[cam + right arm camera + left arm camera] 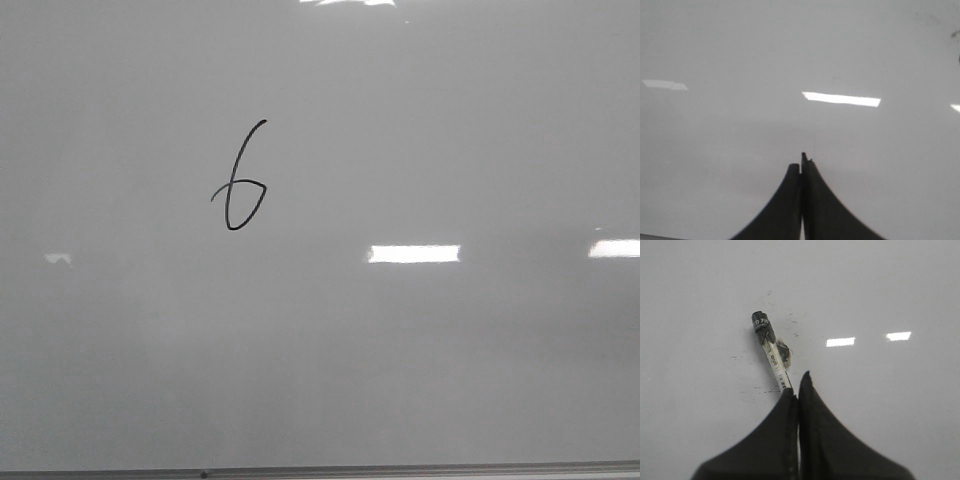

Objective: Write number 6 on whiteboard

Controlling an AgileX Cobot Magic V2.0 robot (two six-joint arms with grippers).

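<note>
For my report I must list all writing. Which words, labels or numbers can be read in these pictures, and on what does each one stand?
"6": thin black hand-drawn digit on the large glossy pale grey-white whiteboard.
Pale print on the black cap end of the marker gripped by the left gripper: only partly readable, as "…D 7…".
Label on the marker's white barrel: too small to read.

One large glossy pale grey-white whiteboard (420, 380) fills the front view. One thin black hand-drawn number 6 (240, 180) sits upper left of centre. One white-barrelled, black-tipped marker pen (769, 347) shows in the left wrist view. Two black grippers appear: left gripper (796, 387), right gripper (802, 164).
</note>
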